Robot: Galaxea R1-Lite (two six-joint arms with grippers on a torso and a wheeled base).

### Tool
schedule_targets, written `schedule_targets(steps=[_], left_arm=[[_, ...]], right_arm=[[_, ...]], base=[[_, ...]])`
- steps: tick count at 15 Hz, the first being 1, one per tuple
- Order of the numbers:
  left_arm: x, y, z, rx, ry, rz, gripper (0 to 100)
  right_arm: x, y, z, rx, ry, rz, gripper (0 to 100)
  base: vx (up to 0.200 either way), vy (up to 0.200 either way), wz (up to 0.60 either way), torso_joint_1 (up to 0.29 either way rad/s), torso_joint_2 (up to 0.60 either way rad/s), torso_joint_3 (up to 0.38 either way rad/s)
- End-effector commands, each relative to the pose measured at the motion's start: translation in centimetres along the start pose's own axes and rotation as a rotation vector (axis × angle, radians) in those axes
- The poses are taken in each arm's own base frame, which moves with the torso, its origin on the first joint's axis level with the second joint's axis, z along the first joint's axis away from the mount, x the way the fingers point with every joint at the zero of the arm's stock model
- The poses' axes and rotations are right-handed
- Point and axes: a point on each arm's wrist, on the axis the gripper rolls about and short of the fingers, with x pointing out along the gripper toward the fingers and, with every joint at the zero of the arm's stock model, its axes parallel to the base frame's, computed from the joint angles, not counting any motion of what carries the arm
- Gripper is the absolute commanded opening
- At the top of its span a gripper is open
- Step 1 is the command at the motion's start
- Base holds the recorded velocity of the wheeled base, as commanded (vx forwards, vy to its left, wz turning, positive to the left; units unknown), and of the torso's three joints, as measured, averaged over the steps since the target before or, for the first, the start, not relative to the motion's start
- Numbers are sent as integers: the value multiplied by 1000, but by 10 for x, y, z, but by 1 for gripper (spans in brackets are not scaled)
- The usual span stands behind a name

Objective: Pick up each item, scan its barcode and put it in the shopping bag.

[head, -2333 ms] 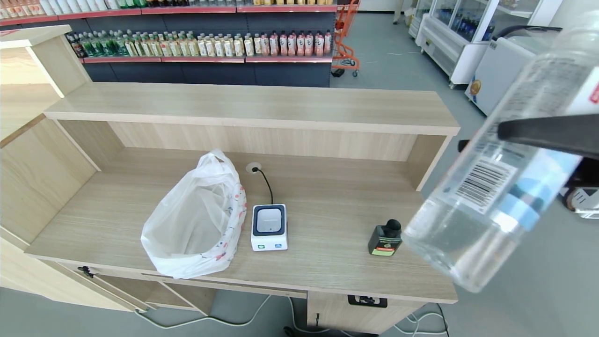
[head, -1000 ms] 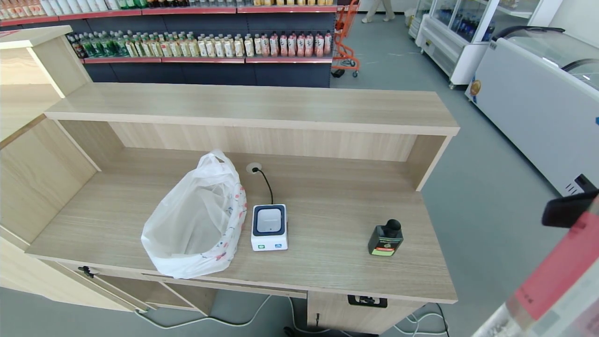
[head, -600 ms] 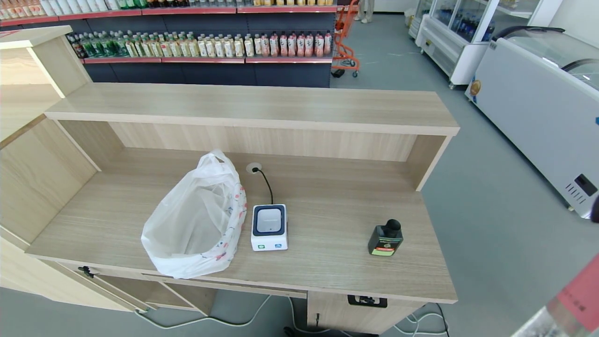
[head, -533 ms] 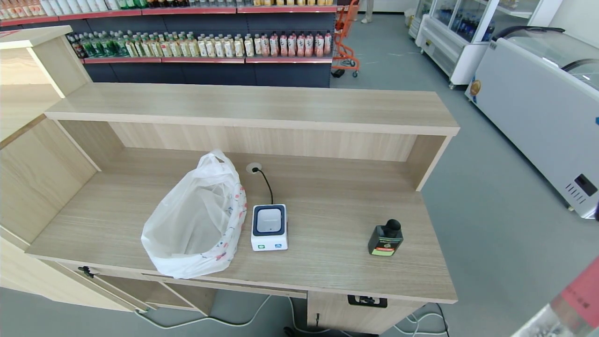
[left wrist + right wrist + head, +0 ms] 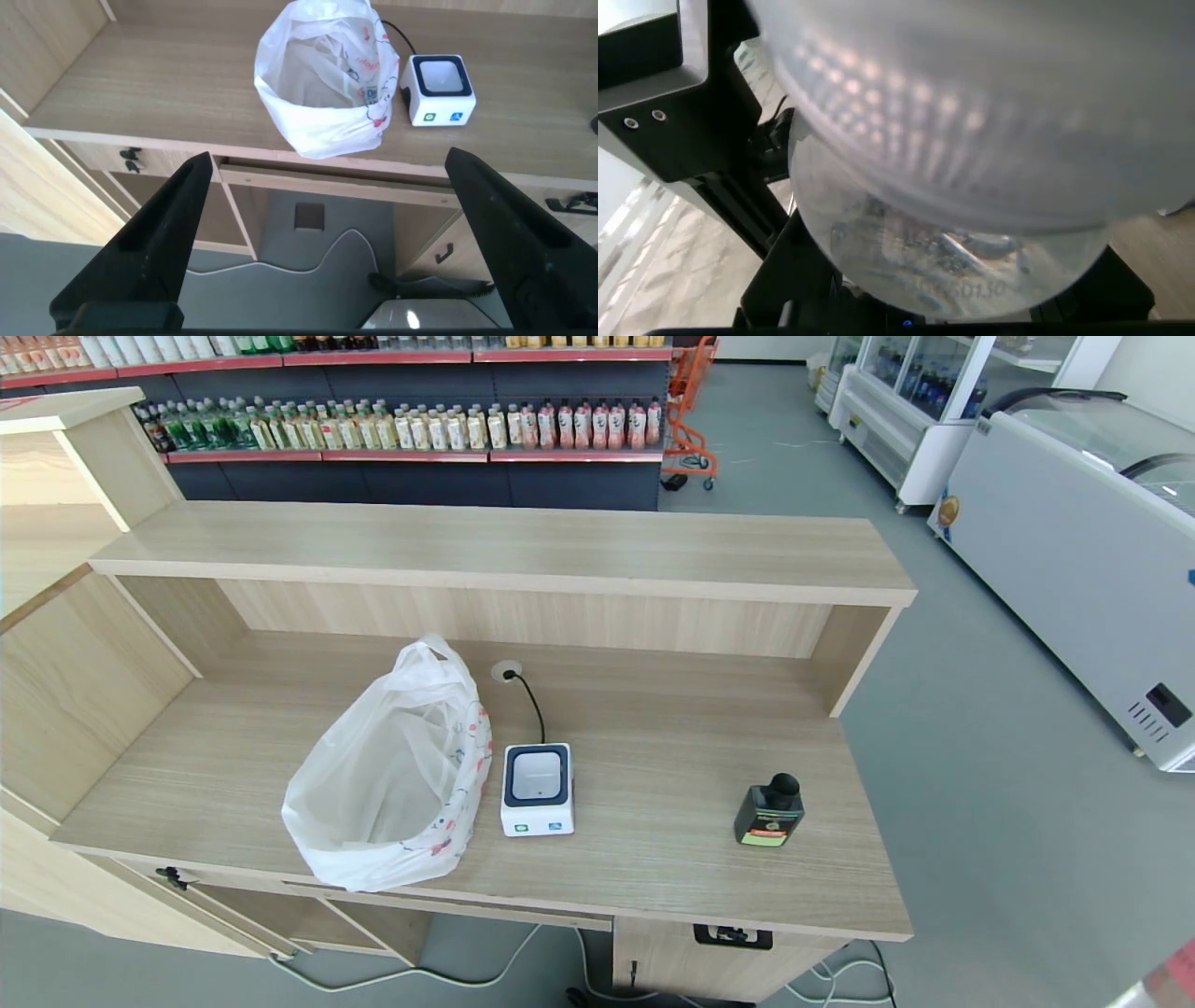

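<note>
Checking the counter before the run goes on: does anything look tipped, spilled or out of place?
Nothing stands out. The bag sits open beside the scanner, the small dark bottle stands upright, and no spill shows on the counter. The right pincer grips a clear bottle.

Counter (image 5: 653, 859): shopping bag (image 5: 392, 775) left of centre, scanner (image 5: 537, 789) just beside it on the right. Cable (image 5: 532, 705) ran from the scanner back to a port behind. Small bottle (image 5: 768, 810) stood well right, near the front edge. Raised ledge (image 5: 504, 546) behind; shelves (image 5: 411, 425) beyond it. Freezers (image 5: 1074, 551) far right. Water bottle (image 5: 1172, 980) hung off the counter's right front corner.
</note>
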Motion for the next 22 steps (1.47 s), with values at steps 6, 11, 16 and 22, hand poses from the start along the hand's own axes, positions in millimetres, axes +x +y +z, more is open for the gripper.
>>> schedule_targets(steps=[6, 11, 16, 22], left_arm=[[0, 0, 0, 0, 1, 0, 100], [0, 0, 0, 0, 1, 0, 100], [0, 0, 0, 0, 0, 0, 100], [0, 0, 0, 0, 0, 0, 100]], right_arm=[[3, -31, -17, -72, 52, -379, 0], [-5, -61, -77, -93, 316, -1052, 0], [-3, -68, -92, -338, 446, -1001, 0], [3, -78, -91, -393, 508, -984, 0]], base=[[0, 0, 0, 0, 0, 0], [0, 0, 0, 0, 0, 0], [0, 0, 0, 0, 0, 0], [0, 0, 0, 0, 0, 0]])
